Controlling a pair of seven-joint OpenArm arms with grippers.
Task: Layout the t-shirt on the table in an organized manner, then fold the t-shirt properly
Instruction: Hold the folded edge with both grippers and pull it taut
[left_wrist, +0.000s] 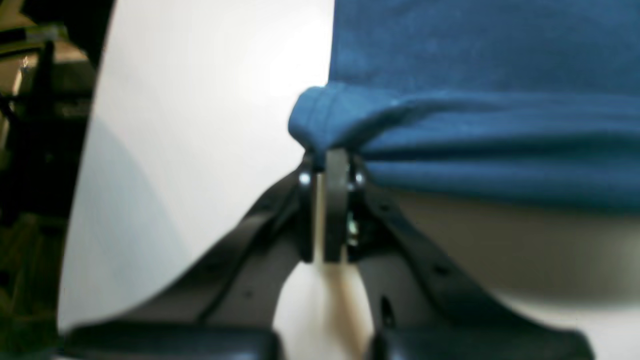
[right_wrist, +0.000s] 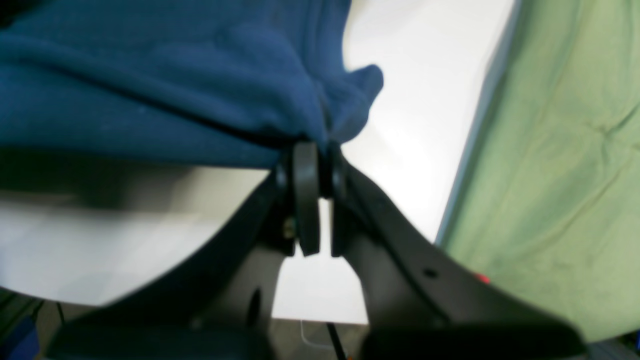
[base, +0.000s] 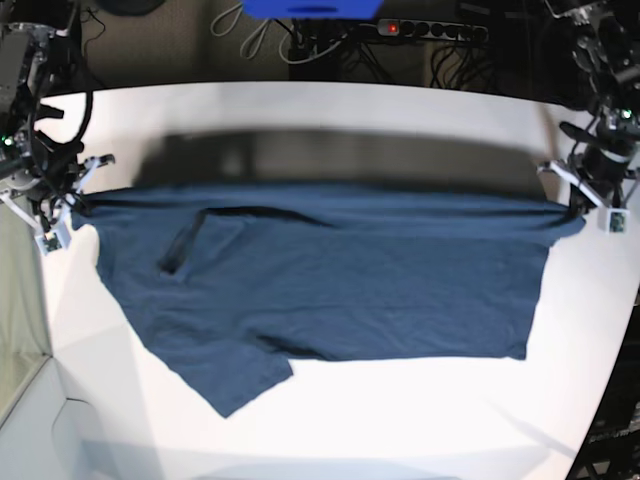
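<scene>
The dark blue t-shirt (base: 330, 280) hangs stretched wide between both grippers, with its top edge lifted off the white table (base: 400, 420) and a shadow behind it. Its lower part and one sleeve lie on the table toward the front. My left gripper (base: 580, 205) at the right side of the base view is shut on a bunched corner of the shirt (left_wrist: 320, 120); in the left wrist view, the left gripper (left_wrist: 330, 155) has its jaws pressed together. My right gripper (base: 75, 205) at the left is shut on the other corner (right_wrist: 345, 100); in the right wrist view, the right gripper (right_wrist: 315, 147) has its jaws pressed together too.
A power strip (base: 430, 30), cables and a blue object (base: 310, 8) lie beyond the table's far edge. A green cloth (right_wrist: 565, 175) hangs beside the table edge near my right gripper. The table's curved edge (left_wrist: 85, 165) runs close to my left gripper.
</scene>
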